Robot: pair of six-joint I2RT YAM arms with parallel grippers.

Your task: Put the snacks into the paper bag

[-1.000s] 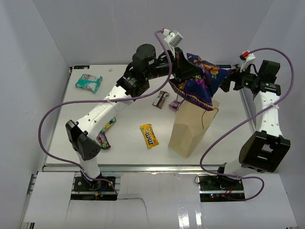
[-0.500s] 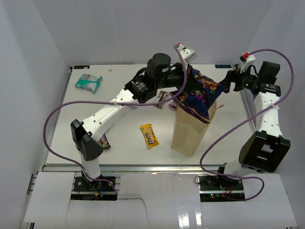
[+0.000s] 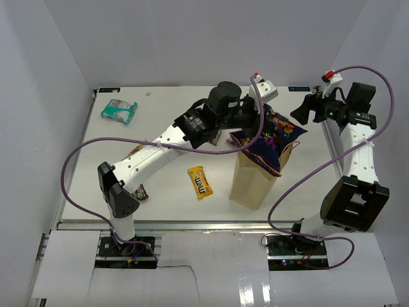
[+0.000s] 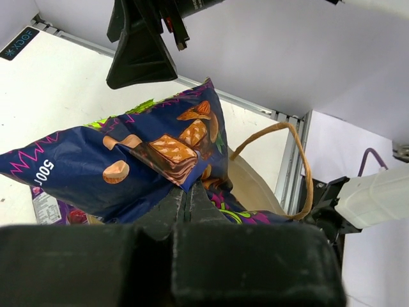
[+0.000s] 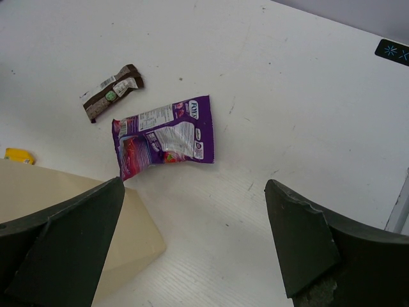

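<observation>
Nearest on the white counter, one small dark brown bar is seen by the left arm. One yellow candy packet is laid flat, its long side running near to far. Just right of it, one tan paper bag is stood upright, mouth up. One big dark-purple chip bag is gripped tight in the left pincer. It is slanted, one end low at that mouth, the other tipped up toward the far side. The right pincer is spread wide, with nothing in it. Behind the paper bag, one more brown bar and one small purple packet are laid flat. Farthest left, one teal-white bag is seen.
</observation>
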